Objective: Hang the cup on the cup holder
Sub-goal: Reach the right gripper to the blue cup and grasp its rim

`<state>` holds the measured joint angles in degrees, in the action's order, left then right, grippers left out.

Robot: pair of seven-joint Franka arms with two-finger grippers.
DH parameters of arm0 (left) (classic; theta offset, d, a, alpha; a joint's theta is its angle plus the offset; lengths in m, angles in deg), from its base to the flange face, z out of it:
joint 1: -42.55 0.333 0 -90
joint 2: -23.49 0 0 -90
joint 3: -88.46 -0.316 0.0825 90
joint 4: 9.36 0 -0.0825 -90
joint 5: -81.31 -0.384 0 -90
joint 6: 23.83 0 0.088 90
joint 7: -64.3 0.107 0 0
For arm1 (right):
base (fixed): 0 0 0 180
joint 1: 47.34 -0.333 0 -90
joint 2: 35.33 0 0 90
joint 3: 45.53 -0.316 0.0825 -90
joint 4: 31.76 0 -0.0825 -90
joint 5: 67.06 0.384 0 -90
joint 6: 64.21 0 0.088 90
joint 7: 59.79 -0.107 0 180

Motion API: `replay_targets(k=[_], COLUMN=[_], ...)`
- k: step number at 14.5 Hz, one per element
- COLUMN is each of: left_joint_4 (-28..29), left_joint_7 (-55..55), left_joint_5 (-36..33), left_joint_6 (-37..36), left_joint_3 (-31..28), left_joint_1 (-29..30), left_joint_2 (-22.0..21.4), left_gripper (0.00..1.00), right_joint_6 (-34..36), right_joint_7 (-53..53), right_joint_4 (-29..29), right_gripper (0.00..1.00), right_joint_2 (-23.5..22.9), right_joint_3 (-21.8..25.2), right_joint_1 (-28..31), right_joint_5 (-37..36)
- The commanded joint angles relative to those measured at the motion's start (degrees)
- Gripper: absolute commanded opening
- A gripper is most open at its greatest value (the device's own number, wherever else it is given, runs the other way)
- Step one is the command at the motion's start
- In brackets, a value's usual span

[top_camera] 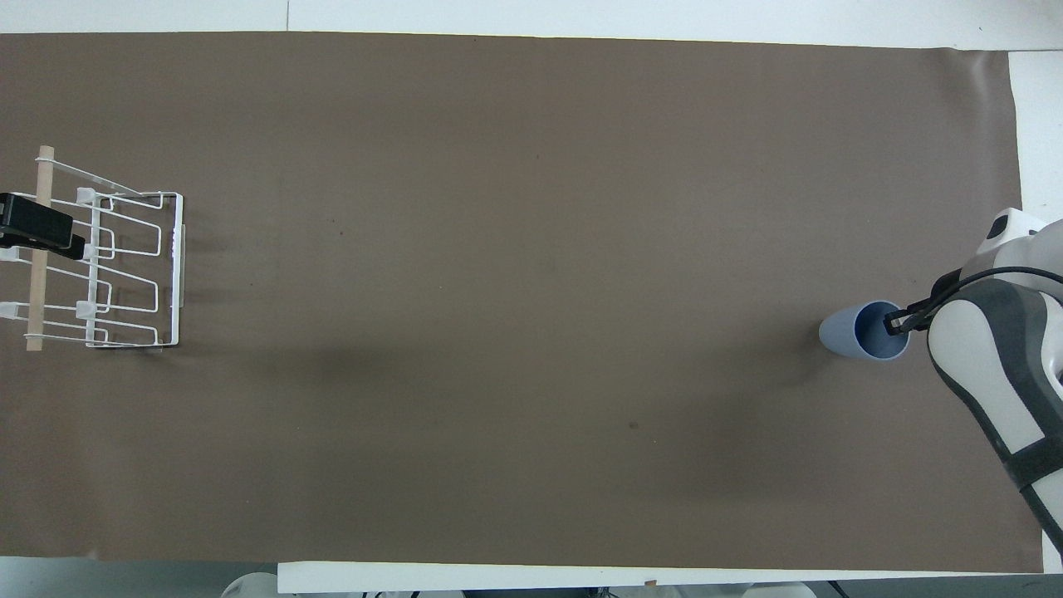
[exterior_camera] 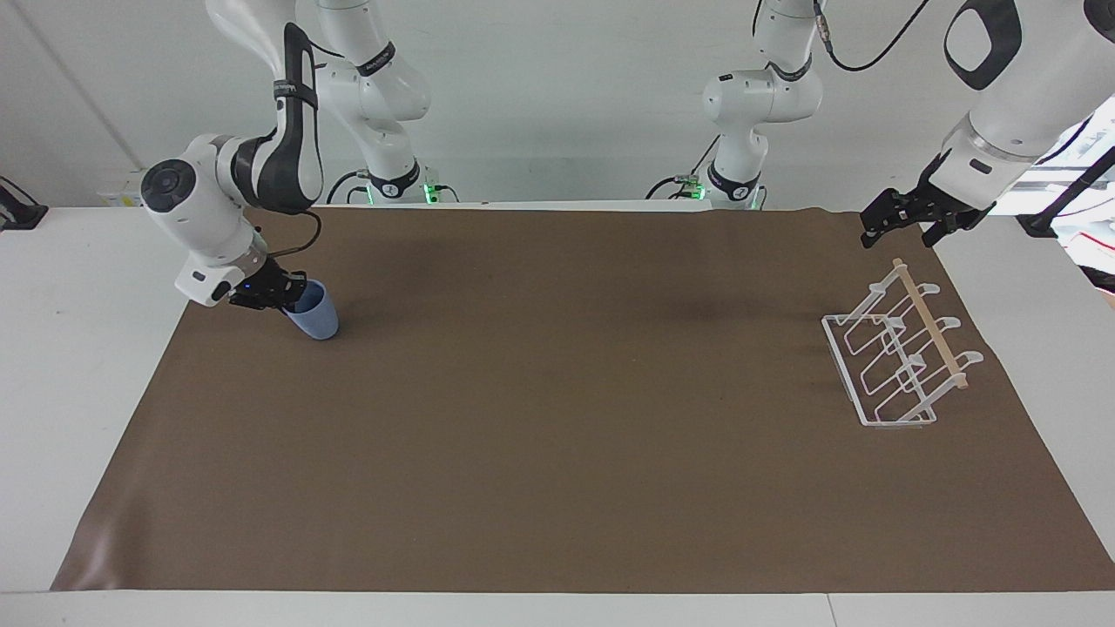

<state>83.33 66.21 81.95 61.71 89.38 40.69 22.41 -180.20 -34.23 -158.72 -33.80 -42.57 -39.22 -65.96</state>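
Note:
The light-blue cup (exterior_camera: 317, 320) is at the right arm's end of the brown mat, tilted, its base well inside the mat's edges. My right gripper (exterior_camera: 280, 294) is shut on its rim, with one finger inside the cup. In the overhead view the cup (top_camera: 845, 336) leans toward the right gripper (top_camera: 897, 322). The white wire cup holder (exterior_camera: 930, 324) with its wooden rod stands at the left arm's end and holds nothing; it also shows in the overhead view (top_camera: 177, 274). My left gripper (exterior_camera: 899, 223) waits in the air above the holder's rod (top_camera: 41, 230).
The brown mat (exterior_camera: 557, 392) covers most of the white table. Between the cup and the holder the mat is bare. Both arm bases stand at the table's robot edge.

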Motion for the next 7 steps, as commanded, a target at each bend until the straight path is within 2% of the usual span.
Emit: replay_targets(k=[1, 4, 6, 7], left_joint_4=[1.08, 0.99, 1.26, 1.69], left_joint_7=[-0.5, -0.94, -2.33, -7.04], left_joint_5=[-0.03, 0.06, 0.14, 0.49], left_joint_6=[-0.55, -0.98, -0.73, -0.46], left_joint_3=[-0.04, 0.4, 0.49, 0.57], left_joint_1=[0.19, -0.69, -3.05, -4.89], left_joint_2=[-1.21, -1.3, -1.39, -1.65], left_gripper=[1.0, 1.0, 1.0, 1.0], right_joint_6=[6.02, 11.13, 10.44, 10.44], right_joint_7=[1.59, 0.02, -6.28, -9.71], right_joint_4=[5.04, 10.49, 10.77, 10.77], right_gripper=[0.0, 0.0, 0.0, 0.0], right_joint_2=[0.58, 0.4, -0.03, -0.04], right_joint_3=[-0.32, -0.32, -0.32, -0.32], right_joint_1=[-1.86, -6.16, -9.24, -11.95], right_joint_5=[5.3, 18.1, 29.7, 33.15])
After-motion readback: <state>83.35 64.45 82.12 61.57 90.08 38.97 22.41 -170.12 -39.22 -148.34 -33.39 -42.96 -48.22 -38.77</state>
